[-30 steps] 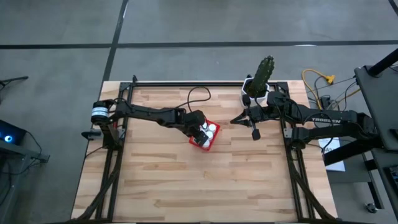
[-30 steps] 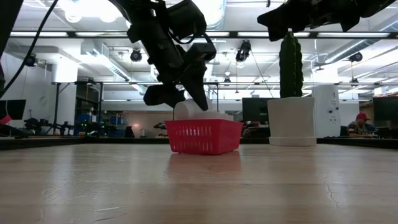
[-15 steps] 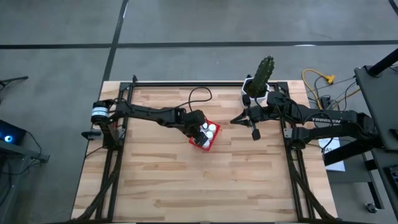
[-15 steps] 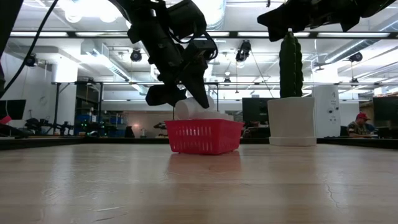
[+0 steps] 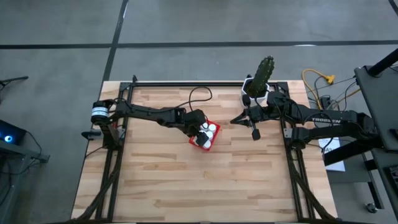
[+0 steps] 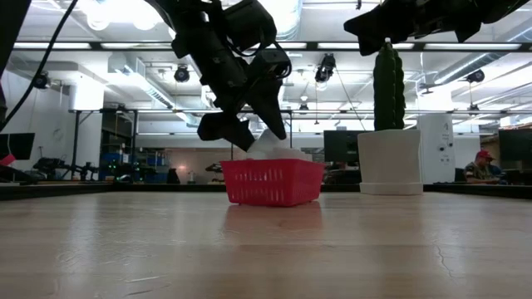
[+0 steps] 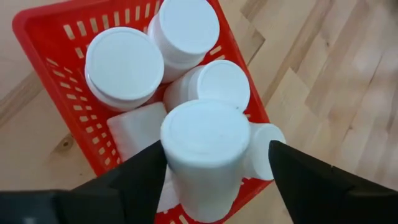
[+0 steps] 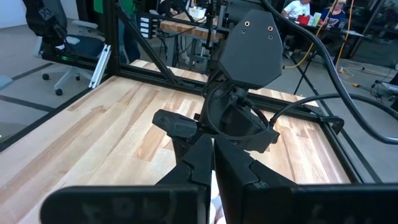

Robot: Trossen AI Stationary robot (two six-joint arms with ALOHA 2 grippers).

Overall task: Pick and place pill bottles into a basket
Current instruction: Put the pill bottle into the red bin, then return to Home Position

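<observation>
On the wooden table [image 5: 155, 174]: one basket [image 7: 50, 37], six pill bottles [image 7: 124, 65].

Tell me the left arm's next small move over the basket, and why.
Probably lift the left tool straight up. Its fingers look spread on either side of a pill bottle already lying on the others inside the red basket, so the drop seems done.

White pill bottles [image 7: 205, 143], red slotted basket [image 7: 56, 34].
</observation>
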